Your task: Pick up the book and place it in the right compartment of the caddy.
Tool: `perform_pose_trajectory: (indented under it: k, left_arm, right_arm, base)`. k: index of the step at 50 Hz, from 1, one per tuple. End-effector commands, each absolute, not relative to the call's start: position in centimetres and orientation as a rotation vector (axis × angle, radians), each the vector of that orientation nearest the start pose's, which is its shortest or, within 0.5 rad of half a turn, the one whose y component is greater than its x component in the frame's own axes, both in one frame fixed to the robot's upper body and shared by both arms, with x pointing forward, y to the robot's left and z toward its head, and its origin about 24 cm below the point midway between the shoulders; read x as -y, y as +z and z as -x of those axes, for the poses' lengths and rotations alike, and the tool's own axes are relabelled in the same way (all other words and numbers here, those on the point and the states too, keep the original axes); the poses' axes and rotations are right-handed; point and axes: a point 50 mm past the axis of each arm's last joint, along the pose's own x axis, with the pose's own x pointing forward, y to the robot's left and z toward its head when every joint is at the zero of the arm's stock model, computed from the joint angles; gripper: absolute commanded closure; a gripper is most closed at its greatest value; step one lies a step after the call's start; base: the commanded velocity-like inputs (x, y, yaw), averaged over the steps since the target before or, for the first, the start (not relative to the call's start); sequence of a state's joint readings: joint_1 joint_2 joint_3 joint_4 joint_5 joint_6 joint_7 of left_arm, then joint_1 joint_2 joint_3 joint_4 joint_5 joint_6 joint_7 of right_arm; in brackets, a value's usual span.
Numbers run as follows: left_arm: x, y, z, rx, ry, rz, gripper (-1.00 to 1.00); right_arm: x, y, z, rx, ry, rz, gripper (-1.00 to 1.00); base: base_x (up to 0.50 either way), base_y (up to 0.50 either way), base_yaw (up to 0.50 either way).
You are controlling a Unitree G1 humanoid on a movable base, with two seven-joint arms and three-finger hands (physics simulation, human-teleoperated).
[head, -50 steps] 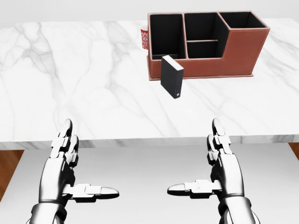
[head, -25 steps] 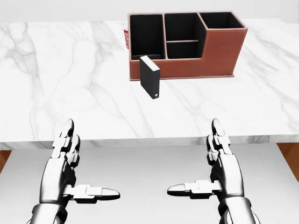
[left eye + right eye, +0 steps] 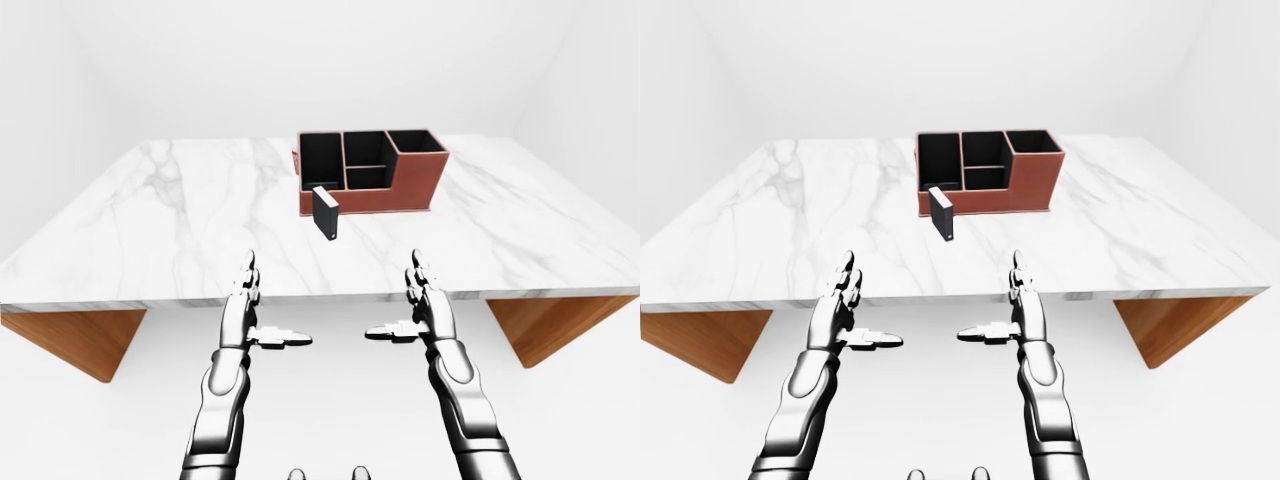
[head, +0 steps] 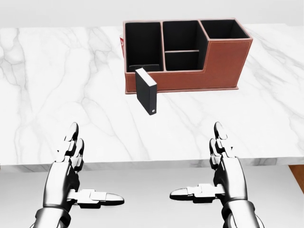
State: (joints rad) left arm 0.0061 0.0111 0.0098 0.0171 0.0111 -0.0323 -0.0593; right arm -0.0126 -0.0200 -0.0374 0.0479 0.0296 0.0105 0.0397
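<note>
A black book (image 4: 146, 91) stands upright on the white marble table (image 4: 61, 85), just below the left end of the brown caddy (image 4: 209, 59). The caddy has black compartments: a tall one at left, two small ones in the middle, one at the right (image 4: 223, 29). My left hand (image 4: 78, 183) and right hand (image 4: 213, 183) are open and empty, held low below the table's near edge, well short of the book.
A red-and-white object (image 4: 122, 42) peeks out behind the caddy's left side. The table rests on wooden supports (image 3: 70, 340). White floor and walls surround it.
The whole view has shifted: the table, book and caddy now sit lower and larger in the head view, so the camera has moved closer. The hands keep their pose.
</note>
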Motion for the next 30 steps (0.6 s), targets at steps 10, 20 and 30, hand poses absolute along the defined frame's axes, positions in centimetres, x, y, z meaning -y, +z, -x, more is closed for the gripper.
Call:
perform_pose_trajectory:
  k: [10, 20, 30]
  left_arm:
    - [-15.00, 3.68, -25.32, 0.007, -0.051, -0.029, -1.00]
    - [-14.98, 3.70, -25.29, 0.007, -0.052, -0.031, -1.00]
    - [-14.97, 3.59, -25.36, 0.006, -0.052, -0.032, -1.00]
  right_arm:
    - [15.87, 3.15, -25.58, -0.051, 0.007, -0.014, -1.00]
    - [15.85, 3.11, -25.58, -0.053, 0.007, -0.014, -1.00]
    - [15.88, 2.97, -25.72, -0.057, 0.007, -0.016, -1.00]
  base:
    - [0.39, 0.00, 0.00]
    - [0.39, 0.00, 0.00]
    - [0.39, 0.00, 0.00]
